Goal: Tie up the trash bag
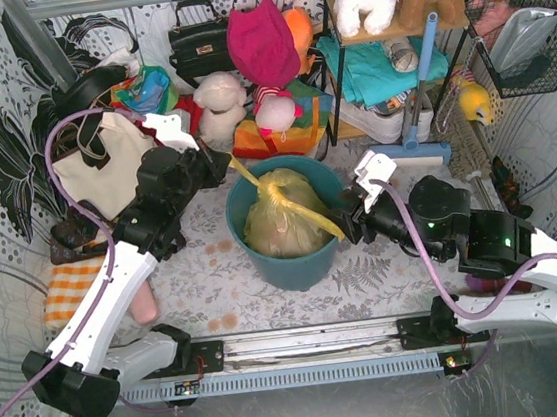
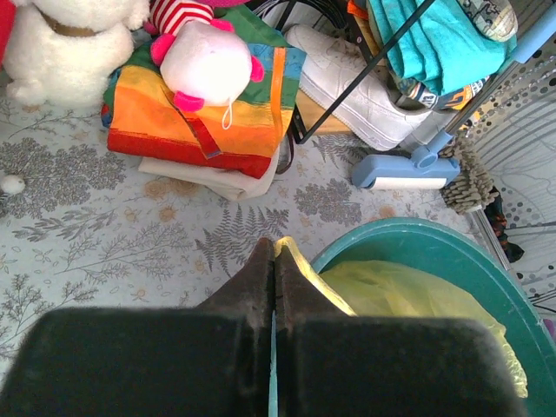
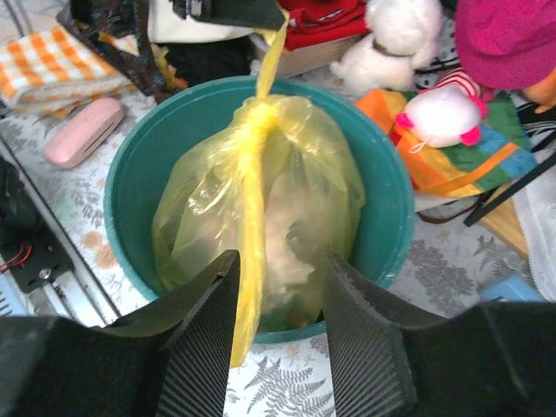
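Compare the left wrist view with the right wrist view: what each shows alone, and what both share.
Left wrist only: a folded teal towel. Right wrist only: the open right pincer, the knot of the thin translucent yellow-green plastic trash bag, a pink oblong case, an orange checked cloth. Both: that bag in the round teal plastic bin, its tail held by the shut left pincer, and a rainbow-striped cloth.

A thin translucent yellow-green plastic trash bag [image 1: 282, 223] sits gathered inside the round teal bin [image 1: 295, 267]. Its twisted strands stretch to the left gripper [image 1: 221, 165] and the right gripper [image 1: 347, 223].
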Motion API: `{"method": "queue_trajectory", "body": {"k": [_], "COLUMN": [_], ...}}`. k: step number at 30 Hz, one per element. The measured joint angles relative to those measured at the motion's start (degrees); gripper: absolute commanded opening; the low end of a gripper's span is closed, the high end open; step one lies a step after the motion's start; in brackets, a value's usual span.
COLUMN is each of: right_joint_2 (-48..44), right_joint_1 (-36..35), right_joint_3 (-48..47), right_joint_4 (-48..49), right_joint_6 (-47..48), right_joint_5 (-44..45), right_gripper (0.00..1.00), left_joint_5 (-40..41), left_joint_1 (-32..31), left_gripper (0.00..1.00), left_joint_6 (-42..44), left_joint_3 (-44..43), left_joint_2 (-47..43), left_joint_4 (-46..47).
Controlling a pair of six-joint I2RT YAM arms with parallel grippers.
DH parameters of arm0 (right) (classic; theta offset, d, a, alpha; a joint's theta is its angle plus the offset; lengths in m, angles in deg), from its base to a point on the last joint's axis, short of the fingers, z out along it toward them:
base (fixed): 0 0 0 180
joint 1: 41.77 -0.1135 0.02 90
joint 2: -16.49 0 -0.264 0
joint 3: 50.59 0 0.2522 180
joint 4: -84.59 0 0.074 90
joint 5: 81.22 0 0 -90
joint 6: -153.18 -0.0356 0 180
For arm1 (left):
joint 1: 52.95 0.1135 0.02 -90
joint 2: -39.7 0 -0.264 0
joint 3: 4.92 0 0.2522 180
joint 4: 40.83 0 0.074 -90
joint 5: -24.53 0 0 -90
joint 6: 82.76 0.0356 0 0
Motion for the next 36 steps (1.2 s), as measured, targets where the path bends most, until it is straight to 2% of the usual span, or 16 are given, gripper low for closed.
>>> {"method": "queue_trajectory", "body": {"k": [4,12,14,19,21,24,34,36], "right_joint_2": [2.0,13.8,17.0,22.7,23.5,23.6,23.9,23.9], "right_joint_1": [0.0,0.0,0.2,1.2,1.4,1.5,3.3,3.7], "right_joint_3": [-3.3,-11.3,-12.3,-15.7,-16.9,-18.0,-18.7,-18.3], "right_joint_4": [-1.4,-9.6,-12.4,-19.7,-21.6,-23.6,-27.4,-27.4], "right_joint_6": [-1.0,-8.5,-9.9,-12.0,-12.3,-12.8,-13.6,-13.5], "right_joint_5": [1.7,-1.9,-2.4,-2.3,-1.7,-0.9,2.6,2.5], "right_gripper": [0.53,0.52,0.50,0.38,0.40,0.52,0.51,0.48], "left_joint_5": [-1.3,-4.3,-5.0,-6.1,-6.2,-6.2,-6.2,-6.2], "left_joint_1": [0.0,0.0,0.0,0.0,0.0,0.0,0.0,0.0], "left_gripper": [0.00,0.00,0.00,0.00,0.00,0.00,0.00,0.00], "left_joint_6": [0.3,0.3,0.3,0.3,0.3,0.3,0.6,0.6], "left_joint_3": [-0.7,-1.9,-2.1,-2.1,-2.1,-2.1,-2.1,-2.1], "left_joint_2": [0.7,0.2,-0.1,-1.3,-1.8,-2.4,-3.0,-3.0], "left_joint_4": [0.4,2.6,3.0,3.5,3.5,3.5,3.4,3.4]}}
